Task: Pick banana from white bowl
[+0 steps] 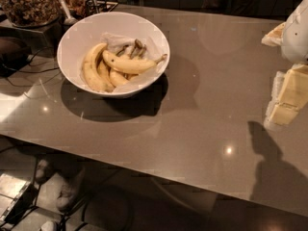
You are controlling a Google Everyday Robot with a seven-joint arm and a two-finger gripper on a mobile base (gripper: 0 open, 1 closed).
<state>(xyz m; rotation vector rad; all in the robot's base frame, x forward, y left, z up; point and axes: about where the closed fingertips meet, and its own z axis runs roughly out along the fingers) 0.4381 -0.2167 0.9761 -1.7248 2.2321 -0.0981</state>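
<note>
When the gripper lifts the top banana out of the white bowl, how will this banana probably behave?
The banana looks firm, so it should probably stay stiff. It lies across other bananas in the white bowl, so they may shift. Its smooth curved skin might slip. The gripper is at the right edge, far from it.

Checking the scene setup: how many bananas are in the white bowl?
4, all in the white bowl: the spotted banana across the top, three plainer bananas beneath at left; others may be hidden. The gripper hangs at the right edge.
</note>
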